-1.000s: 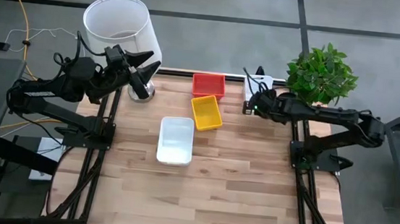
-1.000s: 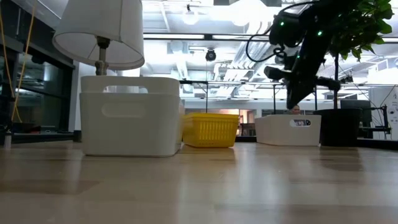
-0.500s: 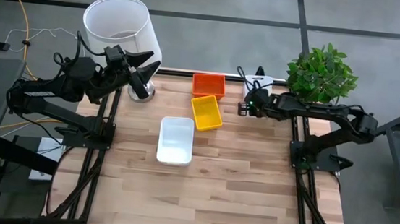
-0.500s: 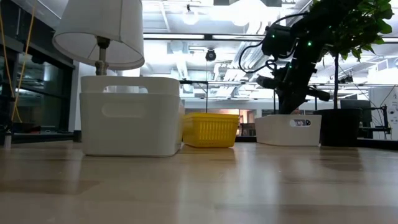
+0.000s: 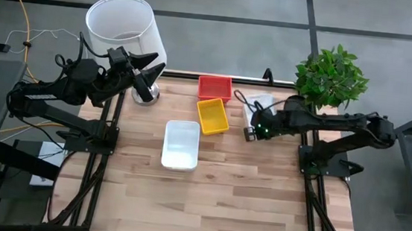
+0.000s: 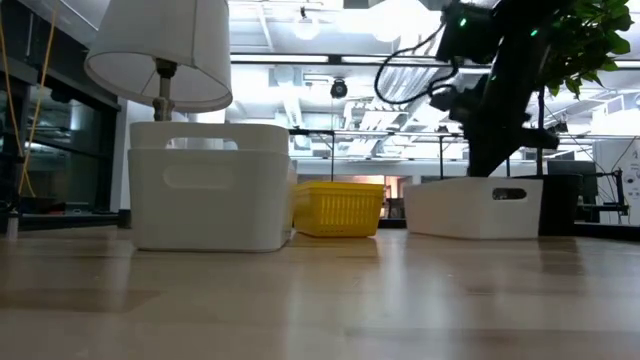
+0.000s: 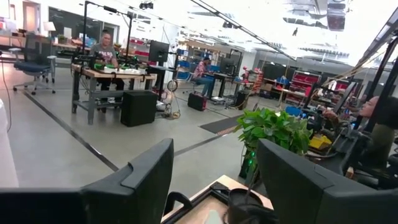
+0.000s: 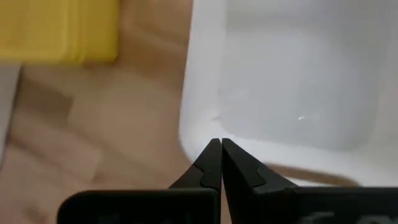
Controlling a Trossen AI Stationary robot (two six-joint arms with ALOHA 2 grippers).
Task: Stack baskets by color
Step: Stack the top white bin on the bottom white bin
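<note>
A red basket (image 5: 214, 86) sits at the far middle of the table. A yellow basket (image 5: 212, 116) lies just in front of it, and a white basket (image 5: 181, 145) nearer the middle. A second white basket (image 5: 261, 105) (image 6: 475, 208) lies to the right of them. My right gripper (image 5: 251, 132) (image 8: 221, 152) is shut at its near end. My left gripper (image 5: 149, 77) (image 7: 214, 186) hangs open and empty above the table's far left corner, beside the lamp. My right gripper pinches the right-hand white basket's rim (image 8: 208, 127) between its two fingers, near a rounded corner at its near end. The fingers slant down from the right side. The basket stands upright, and in the low view its base looks to be on the table.
A large white lamp shade (image 5: 124, 26) stands at the far left corner and a potted plant (image 5: 330, 75) at the far right. The near half of the wooden table (image 5: 214, 198) is bare wood.
My right gripper has moved toward the table's near edge, turning at the wrist, and stays shut. The right-hand white basket has slid with it from the far edge toward the near side; it shows larger in the low view.
</note>
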